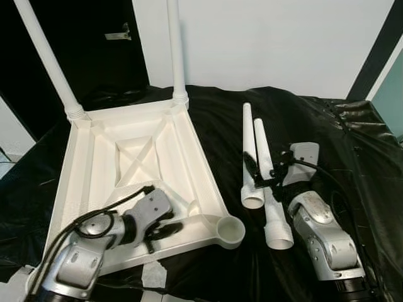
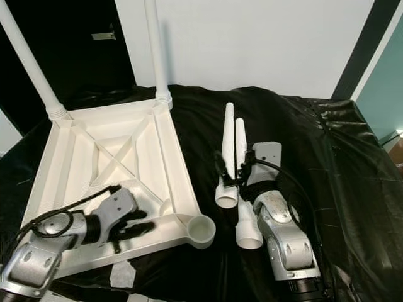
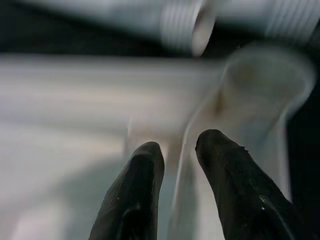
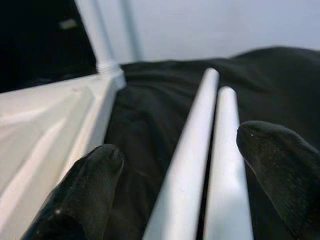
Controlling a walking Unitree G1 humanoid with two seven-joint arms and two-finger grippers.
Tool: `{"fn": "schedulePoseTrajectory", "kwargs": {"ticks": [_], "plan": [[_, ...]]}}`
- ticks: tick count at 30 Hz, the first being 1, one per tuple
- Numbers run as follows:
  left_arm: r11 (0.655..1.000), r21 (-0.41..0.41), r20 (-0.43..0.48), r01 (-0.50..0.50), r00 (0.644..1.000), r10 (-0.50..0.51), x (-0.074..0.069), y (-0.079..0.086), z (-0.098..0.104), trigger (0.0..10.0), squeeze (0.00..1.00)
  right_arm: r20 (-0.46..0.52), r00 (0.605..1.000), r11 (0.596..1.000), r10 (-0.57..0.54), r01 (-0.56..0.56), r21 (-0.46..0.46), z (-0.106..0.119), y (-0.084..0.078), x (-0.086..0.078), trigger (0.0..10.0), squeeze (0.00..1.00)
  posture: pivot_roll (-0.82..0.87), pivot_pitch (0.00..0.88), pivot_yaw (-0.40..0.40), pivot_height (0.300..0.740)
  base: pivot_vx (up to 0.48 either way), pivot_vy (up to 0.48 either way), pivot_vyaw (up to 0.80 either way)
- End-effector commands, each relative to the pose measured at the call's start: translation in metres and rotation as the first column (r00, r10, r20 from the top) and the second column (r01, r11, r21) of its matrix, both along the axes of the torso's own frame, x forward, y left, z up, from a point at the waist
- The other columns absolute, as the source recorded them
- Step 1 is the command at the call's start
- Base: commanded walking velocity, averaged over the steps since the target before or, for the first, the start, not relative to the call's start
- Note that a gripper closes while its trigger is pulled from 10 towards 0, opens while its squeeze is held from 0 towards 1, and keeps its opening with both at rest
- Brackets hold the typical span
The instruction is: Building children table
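Observation:
The white table top (image 1: 182, 151) lies upside down on black cloth. Two legs (image 1: 176, 50) stand screwed into its far corners. Its near right corner socket (image 1: 230, 230) holds nothing. Two loose white legs (image 1: 249, 145) lie side by side on the cloth to its right, wide ends toward me. My left gripper (image 1: 166, 224) is moving just above the top's underside near the front edge, fingers slightly apart astride a rib, pointing at the socket (image 3: 265, 80). My right gripper (image 1: 263, 176) is open over the loose legs (image 4: 200, 150), one finger on each side of the pair.
Black cloth (image 1: 315, 126) covers the whole work surface and hangs in folds at the right. A white wall stands behind, with a dark doorway at the far left. Pale scraps (image 1: 151, 274) lie by the front edge under the table top.

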State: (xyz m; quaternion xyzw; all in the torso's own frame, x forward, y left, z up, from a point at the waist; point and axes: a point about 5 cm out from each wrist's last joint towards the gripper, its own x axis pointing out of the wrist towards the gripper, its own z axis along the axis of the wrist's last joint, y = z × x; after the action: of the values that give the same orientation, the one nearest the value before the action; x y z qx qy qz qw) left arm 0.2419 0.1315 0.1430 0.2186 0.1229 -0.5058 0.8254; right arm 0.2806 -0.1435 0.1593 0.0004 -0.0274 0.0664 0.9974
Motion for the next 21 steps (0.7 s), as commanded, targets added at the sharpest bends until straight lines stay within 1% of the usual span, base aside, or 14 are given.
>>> {"fn": "schedulePoseTrajectory", "kwargs": {"ticks": [1, 2, 5, 6, 8, 10, 11, 12, 13, 14, 16, 17, 19, 21], "plan": [[0.988, -0.043, 0.127, -0.145, 0.981, 0.149, 0.009, 0.002, 0.011, 10.0, 0.0, -0.044, 0.997, 0.998, -0.067, 0.067, 0.002, -0.007, -0.006, 0.0, 10.0, 0.0, 0.02, 0.0, -0.002, 0.74, 0.0, 0.0, 0.0], [0.988, -0.043, 0.127, -0.145, 0.981, 0.149, 0.009, 0.002, 0.011, 10.0, 0.0, -0.044, 0.997, 0.998, -0.067, 0.067, 0.002, -0.007, -0.006, 0.0, 10.0, 0.0, 0.02, 0.0, -0.002, 0.74, 0.0, 0.0, 0.0], [0.979, -0.146, 0.188, -0.142, 0.968, 0.168, 0.011, -0.01, 0.026, 10.0, 0.0, -0.137, 0.98, 0.988, -0.144, 0.149, 0.032, -0.015, -0.009, 0.002, 10.0, 0.0, 0.02, 0.0, 0.0, 0.74, 0.0, 0.0, 0.0], [0.979, -0.146, 0.188, -0.142, 0.968, 0.168, 0.011, -0.01, 0.026, 10.0, 0.0, -0.137, 0.98, 0.988, -0.144, 0.149, 0.032, -0.015, -0.009, 0.002, 10.0, 0.0, 0.02, 0.0, 0.0, 0.74, 0.0, 0.0, 0.0], [0.976, -0.171, 0.199, -0.137, 0.965, 0.171, 0.012, -0.014, 0.031, 10.0, 0.0, -0.162, 0.974, 0.985, -0.161, 0.169, 0.039, -0.016, -0.011, 0.003, 10.0, 0.0, 0.01, 0.0, 0.001, 0.74, 0.0, 0.0, 0.0], [0.965, -0.213, 0.19, -0.152, 0.963, 0.194, 0.013, -0.018, 0.035, 10.0, 0.0, -0.211, 0.961, 0.98, -0.179, 0.194, 0.052, -0.02, -0.013, 0.005, 10.0, 0.0, 0.01, 0.0, 0.0, 0.74, 0.0, 0.0, 0.0], [0.965, -0.213, 0.19, -0.152, 0.963, 0.194, 0.013, -0.018, 0.035, 10.0, 0.0, -0.211, 0.961, 0.98, -0.179, 0.194, 0.052, -0.02, -0.013, 0.005, 10.0, 0.0, 0.01, 0.0, 0.0, 0.74, 0.0, 0.0, 0.0], [0.946, -0.28, 0.165, -0.161, 0.963, 0.213, 0.016, -0.023, 0.041, 10.0, 0.0, -0.253, 0.947, 0.973, -0.198, 0.221, 0.066, -0.023, -0.014, 0.006, 10.0, 0.0, 0.01, 0.0, -0.001, 0.74, 0.0, 0.0, 0.0], [0.946, -0.28, 0.165, -0.161, 0.963, 0.213, 0.016, -0.023, 0.041, 10.0, 0.0, -0.253, 0.947, 0.973, -0.198, 0.221, 0.066, -0.023, -0.014, 0.006, 10.0, 0.0, 0.01, 0.0, -0.001, 0.74, 0.0, 0.0, 0.0], [0.938, -0.306, 0.151, -0.163, 0.965, 0.217, 0.016, -0.025, 0.043, 10.0, 0.0, -0.262, 0.943, 0.971, -0.204, 0.229, 0.069, -0.024, -0.015, 0.007, 10.0, 0.0, 0.01, 0.0, -0.001, 0.74, 0.0, 0.0, 0.0], [0.925, -0.344, 0.137, -0.162, 0.966, 0.22, 0.018, -0.029, 0.047, 10.0, 0.0, -0.309, 0.931, 0.967, -0.194, 0.234, 0.097, -0.026, -0.012, 0.008, 10.0, 0.0, 0.01, 0.0, -0.004, 0.74, 0.0, 0.0, 0.0], [0.925, -0.344, 0.137, -0.162, 0.966, 0.22, 0.018, -0.029, 0.047, 10.0, 0.0, -0.309, 0.931, 0.967, -0.194, 0.234, 0.097, -0.026, -0.012, 0.008, 10.0, 0.0, 0.01, 0.0, -0.004, 0.74, 0.0, 0.0, 0.0], [0.92, -0.359, 0.135, -0.155, 0.967, 0.215, 0.018, -0.031, 0.049, 10.0, 0.0, -0.343, 0.921, 0.965, -0.185, 0.237, 0.115, -0.027, -0.011, 0.009, 10.0, 0.0, 0.01, 0.0, -0.004, 0.74, 0.0, 0.0, 0.0], [0.919, -0.365, 0.154, -0.148, 0.964, 0.217, 0.019, -0.032, 0.052, 10.0, 0.0, -0.41, 0.893, 0.959, -0.188, 0.256, 0.118, -0.031, -0.01, 0.009, 10.0, 0.0, 0.01, 0.0, -0.004, 0.74, 0.0, 0.0, 0.0]]}}
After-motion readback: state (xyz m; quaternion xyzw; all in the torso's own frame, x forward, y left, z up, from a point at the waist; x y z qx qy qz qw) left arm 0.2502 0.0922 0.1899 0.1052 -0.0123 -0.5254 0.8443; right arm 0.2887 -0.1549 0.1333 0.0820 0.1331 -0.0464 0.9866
